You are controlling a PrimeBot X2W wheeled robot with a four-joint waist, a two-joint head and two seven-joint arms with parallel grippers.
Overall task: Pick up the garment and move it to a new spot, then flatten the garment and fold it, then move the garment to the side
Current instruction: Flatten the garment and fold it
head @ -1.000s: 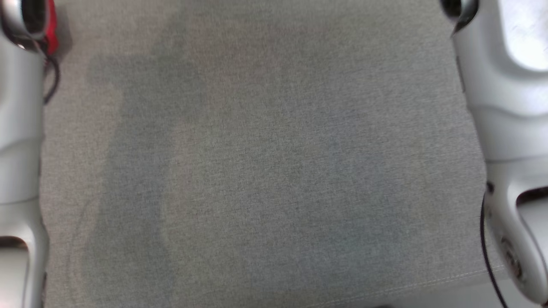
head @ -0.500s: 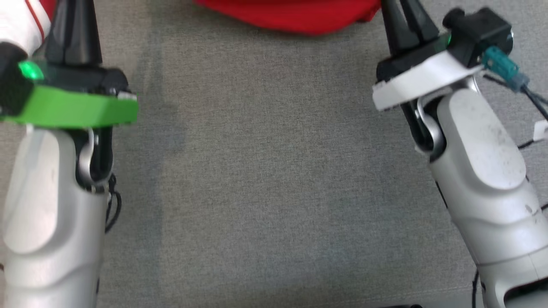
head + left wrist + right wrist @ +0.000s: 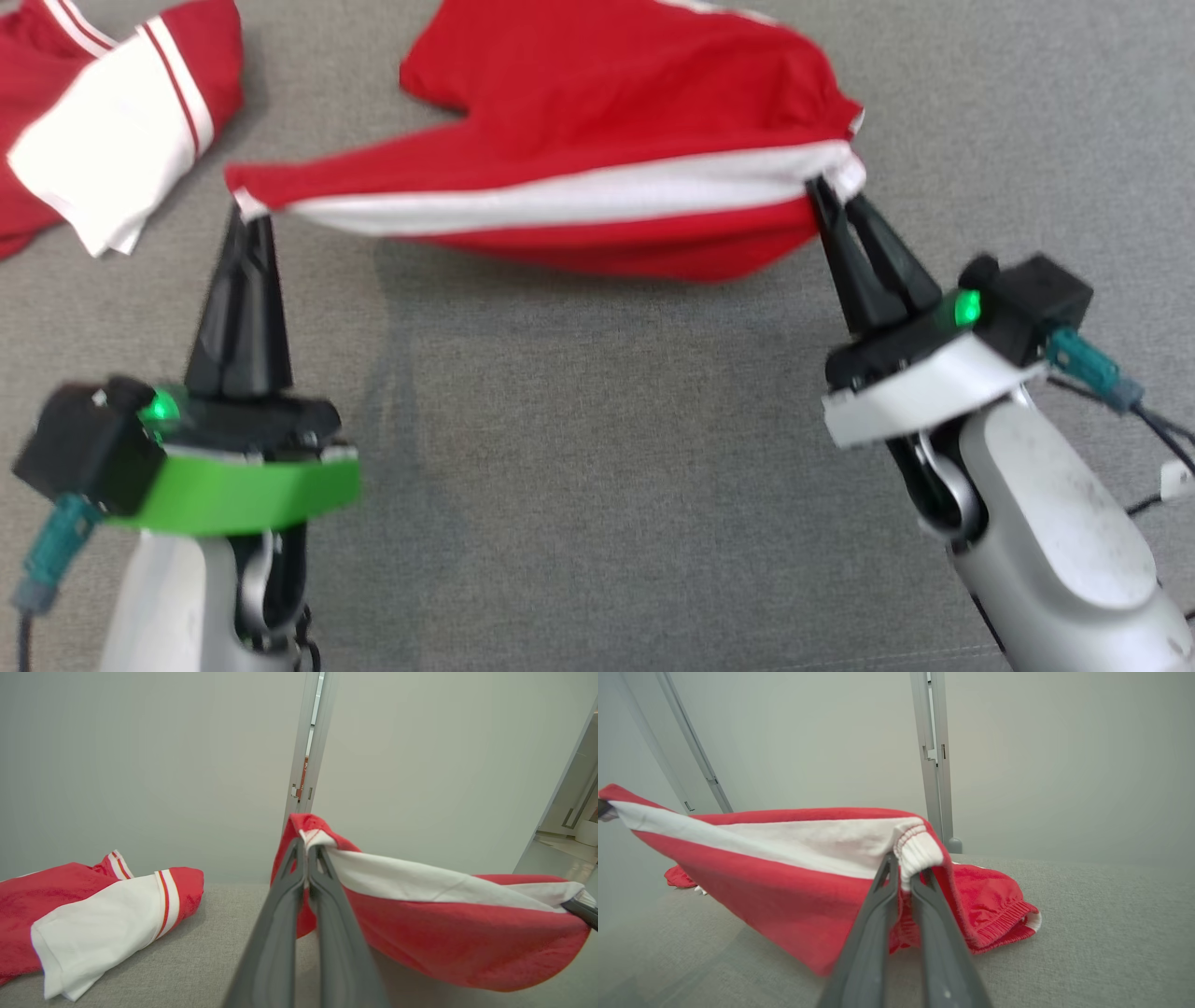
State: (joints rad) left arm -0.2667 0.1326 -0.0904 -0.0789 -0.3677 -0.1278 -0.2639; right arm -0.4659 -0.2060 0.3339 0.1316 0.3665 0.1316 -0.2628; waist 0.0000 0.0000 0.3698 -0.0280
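- My left gripper (image 3: 250, 222) has its fingers pressed together, pinching one corner of the garment (image 3: 597, 121), red with a white stripe (image 3: 579, 198).
- In the left wrist view that corner sits right at the fingertips (image 3: 299, 849), white edge folded over them.
- My right gripper (image 3: 829, 198) is clamped on the opposite end of the same garment, on a bunched white ribbed band (image 3: 920, 851).
- In the right wrist view I see a thin gap between the fingers with cloth wedged in it, so that grip is firm too.
- The garment spans the space between the two grippers. The white stripe runs along the taut upper edge and the red body sags below it.
- The held edge is lifted off the grey surface (image 3: 597, 467). The far part of the garment, with a ribbed hem, lies on the surface beyond the right gripper.
- The garment sits in the upper middle of the head view, ahead of both arms.
- A second garment (image 3: 103, 159), red and white with thin red stripes, lies crumpled at the far left of the surface, well apart from the held one. Neither gripper touches it.
- Behind the surface there is a pale wall (image 3: 140, 765) with a grey vertical post (image 3: 934, 765).
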